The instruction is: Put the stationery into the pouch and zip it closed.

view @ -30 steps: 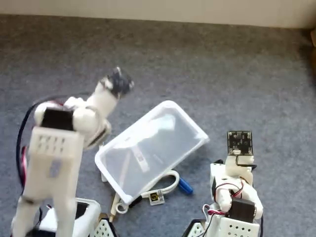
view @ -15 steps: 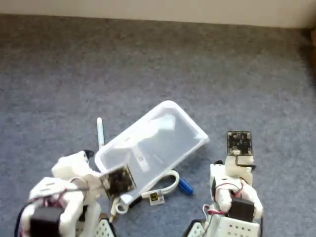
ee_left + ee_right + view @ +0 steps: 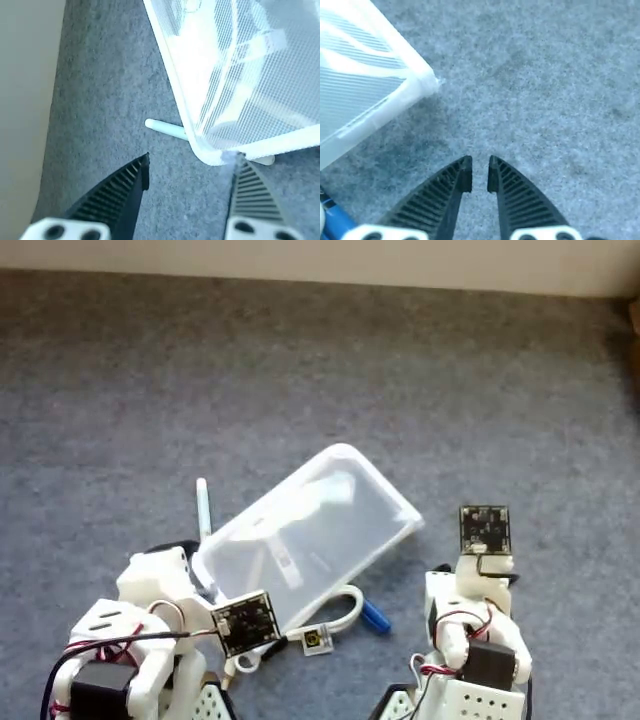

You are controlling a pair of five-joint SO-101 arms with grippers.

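Grey carpet [image 3: 420,370] under both my grippers. Left gripper [image 3: 192,165]: jaws spread wide, empty, one tip right at a corner of the clear mesh pouch [image 3: 240,75]. White pen [image 3: 165,129] pokes out from under that corner. Right gripper [image 3: 479,172]: jaws all but pressed together, empty, blue pen [image 3: 330,220] near it, pouch's other end just beyond. Pouch lies flat, slanted.

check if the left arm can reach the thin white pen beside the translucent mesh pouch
Probably yes: the left pincer is open, with grey carpet between it and the thin white pen. The translucent mesh pouch covers part of it, so the exposed end looks easiest.
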